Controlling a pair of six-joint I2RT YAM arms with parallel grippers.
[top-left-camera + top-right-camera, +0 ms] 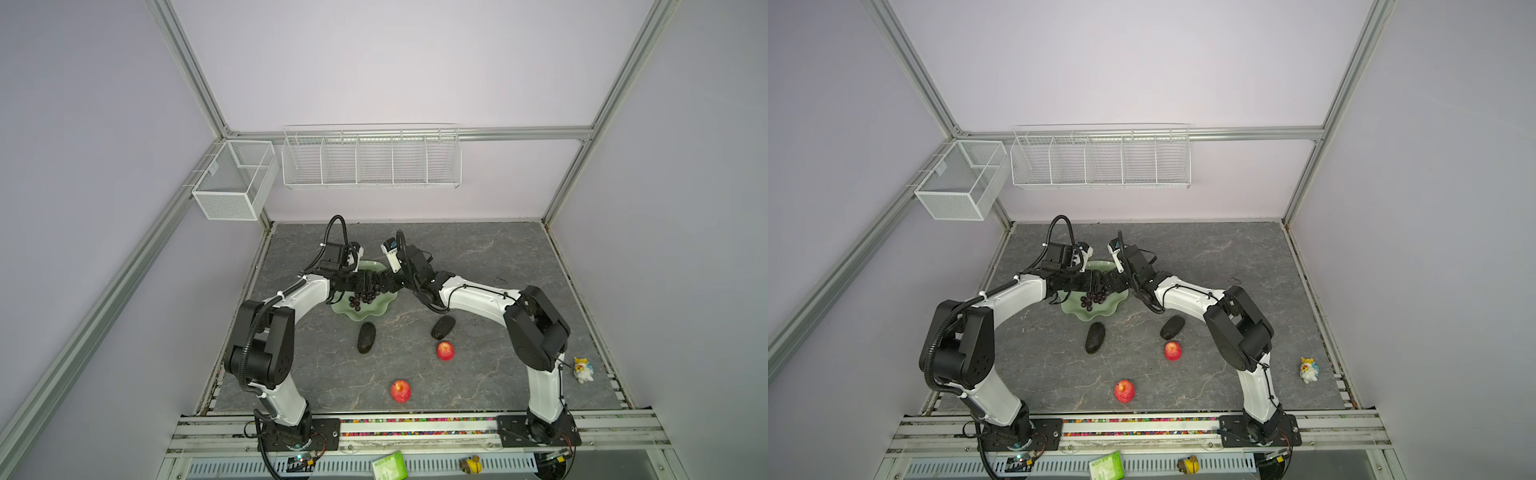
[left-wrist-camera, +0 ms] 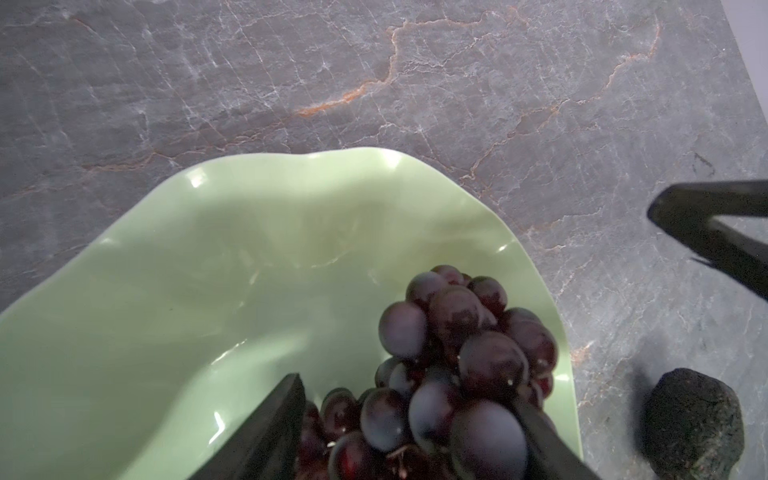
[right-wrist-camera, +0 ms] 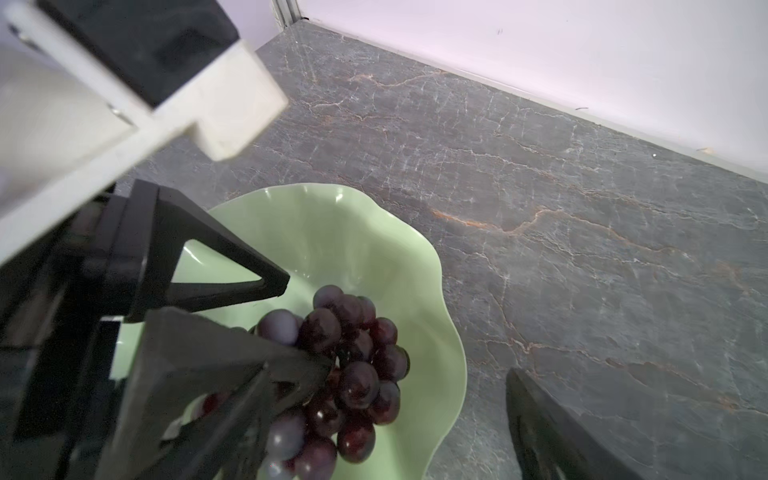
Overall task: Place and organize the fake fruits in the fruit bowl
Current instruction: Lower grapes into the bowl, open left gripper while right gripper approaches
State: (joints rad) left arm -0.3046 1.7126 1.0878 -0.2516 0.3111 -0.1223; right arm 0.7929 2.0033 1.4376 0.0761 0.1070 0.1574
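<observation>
**Near edge.** The near apple (image 1: 400, 390) sits close to the front border of the slab (image 1: 498, 257), between the two arm bases, with open slab on both sides. The toy (image 1: 582, 370) stands by the right border, well apart from the fruit.

**Middle.** The far apple (image 1: 445, 350) lies just beside the right avocado (image 1: 443, 327). That avocado's long axis runs diagonally, with its far end toward the right, near the right forearm. The left avocado (image 1: 366, 337) points near-to-far, its far end just short of the rim of the bowl (image 1: 378, 311). A lane of open slab separates the two avocados.

**Bowl.** It stands left of centre, with both wrists meeting over it. The grapes (image 1: 362, 298) lie inside it. The bunch's long axis is diagonal, with the tapered tip toward the near left and reaching close to the wavy rim (image 2: 557, 332).

The left gripper (image 2: 409, 395) is parted astride the thick end of the bunch. In the right wrist view, bare bowl (image 3: 374, 249) shows between one of its fingertips (image 3: 278, 286) and the fruit.

The right gripper (image 3: 419, 370) is spread wide and grasps nothing. One of its fingers (image 3: 552, 436) is over the slab outside the rim.

**Far.** Open slab runs from the far rim to the wall (image 1: 395, 203). Above it hang a long basket (image 1: 370, 160) and a corner basket (image 1: 235, 178).
</observation>
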